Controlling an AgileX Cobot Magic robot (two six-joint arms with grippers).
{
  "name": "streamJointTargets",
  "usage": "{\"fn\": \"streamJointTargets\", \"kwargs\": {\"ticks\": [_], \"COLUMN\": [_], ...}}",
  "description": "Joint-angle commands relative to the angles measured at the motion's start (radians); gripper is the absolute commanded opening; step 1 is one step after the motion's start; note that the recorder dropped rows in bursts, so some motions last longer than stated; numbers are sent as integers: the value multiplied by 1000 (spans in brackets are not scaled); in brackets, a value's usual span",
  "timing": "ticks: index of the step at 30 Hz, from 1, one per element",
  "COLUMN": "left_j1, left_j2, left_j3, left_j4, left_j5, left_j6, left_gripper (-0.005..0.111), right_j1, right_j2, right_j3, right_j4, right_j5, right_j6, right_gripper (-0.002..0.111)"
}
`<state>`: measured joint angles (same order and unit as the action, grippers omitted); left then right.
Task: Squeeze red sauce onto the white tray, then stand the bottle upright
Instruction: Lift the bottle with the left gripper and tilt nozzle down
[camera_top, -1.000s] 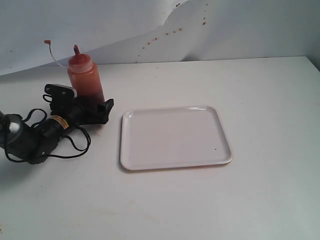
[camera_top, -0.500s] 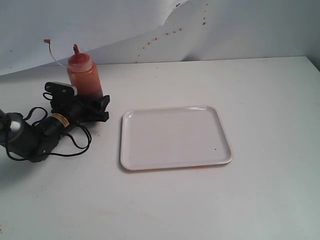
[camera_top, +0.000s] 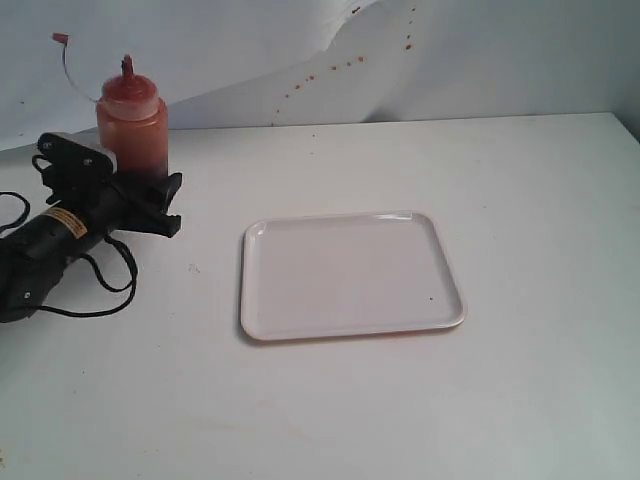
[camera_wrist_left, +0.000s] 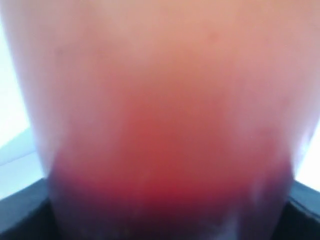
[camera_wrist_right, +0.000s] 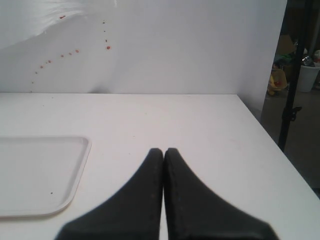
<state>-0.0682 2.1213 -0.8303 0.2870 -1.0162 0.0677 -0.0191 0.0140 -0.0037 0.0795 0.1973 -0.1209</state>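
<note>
We count one bottle (camera_top: 131, 125), upright at the far left of the table (camera_top: 520, 200) and well apart from the one white tray (camera_top: 350, 275). Of two grippers, the left gripper (camera_top: 142, 192) grasps the bottle's lower body. The right gripper (camera_wrist_right: 163, 150) is clenched, jaws pressed together.

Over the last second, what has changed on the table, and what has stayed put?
The left gripper narrowed its jaws onto the bottle and carried it, upright, up and to the left in the exterior view. The white tray has not moved and carries no sauce; the right gripper stays shut.
</note>
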Motion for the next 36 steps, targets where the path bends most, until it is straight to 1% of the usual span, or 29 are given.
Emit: {"fn": "streamJointTargets", "kwargs": {"ticks": [1, 3, 6, 9, 13, 17, 20, 23, 26, 30, 33, 36], "left_j1": [0, 0, 0, 0, 0, -9, -38, -86, -123, -130, -130, -130], "left_j2": [-147, -282, -383, -477, -591, -660, -685, -692, -693, -693, -691, -687], "left_j3": [60, 99, 108, 108, 108, 108, 108, 108, 92, 51, 10, -33], "left_j4": [-11, 25, 32, 32, 32, 32, 32, 32, 32, 30, 30, 33], "left_j5": [33, 215, 378, 491, 603, 738, 785, 809, 836, 878, 966, 1046], "left_j6": [35, 143, 203, 263, 339, 473, 548, 653, 700, 700, 783, 798], "left_gripper": [0, 0, 0, 0, 0, 0, 0, 0, 0, 0, 0, 0], "right_j1": [-4, -4, -4, -4, -4, -4, -4, -4, -4, -4, -4, -4], "right_j2": [3, 3, 3, 3, 3, 3, 3, 3, 3, 3, 3, 3], "right_j3": [4, 4, 4, 4, 4, 4, 4, 4, 4, 4, 4, 4], "right_j4": [6, 6, 6, 6, 6, 6, 6, 6, 6, 6, 6, 6], "right_j5": [0, 0, 0, 0, 0, 0, 0, 0, 0, 0, 0, 0], "right_j6": [-3, -3, -3, -3, -1, -1, -1, -1, -3, -3, -3, -3], "right_gripper": [0, 0, 0, 0, 0, 0, 0, 0, 0, 0, 0, 0]}}
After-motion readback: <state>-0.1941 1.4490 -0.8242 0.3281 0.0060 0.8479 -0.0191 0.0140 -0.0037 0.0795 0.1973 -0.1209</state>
